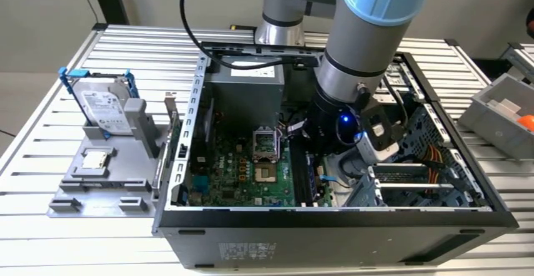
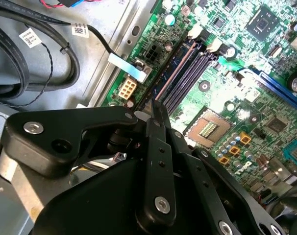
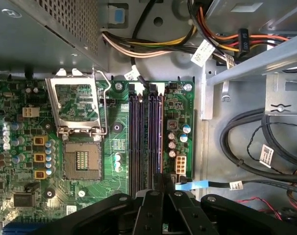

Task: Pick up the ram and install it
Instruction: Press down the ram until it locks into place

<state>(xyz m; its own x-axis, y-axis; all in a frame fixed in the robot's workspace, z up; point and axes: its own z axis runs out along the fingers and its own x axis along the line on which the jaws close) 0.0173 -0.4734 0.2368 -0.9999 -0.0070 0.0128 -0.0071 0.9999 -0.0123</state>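
Pincer (image 3: 160, 188) over ram (image 3: 160, 142), lengthwise in slot

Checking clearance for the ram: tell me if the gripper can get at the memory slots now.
Probably yes. The gripper hangs right at one end of the memory slots, the case is open on this side, and nothing lies across the slots.

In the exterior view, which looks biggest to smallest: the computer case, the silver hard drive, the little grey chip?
1. Computer case
2. Silver hard drive
3. Grey chip
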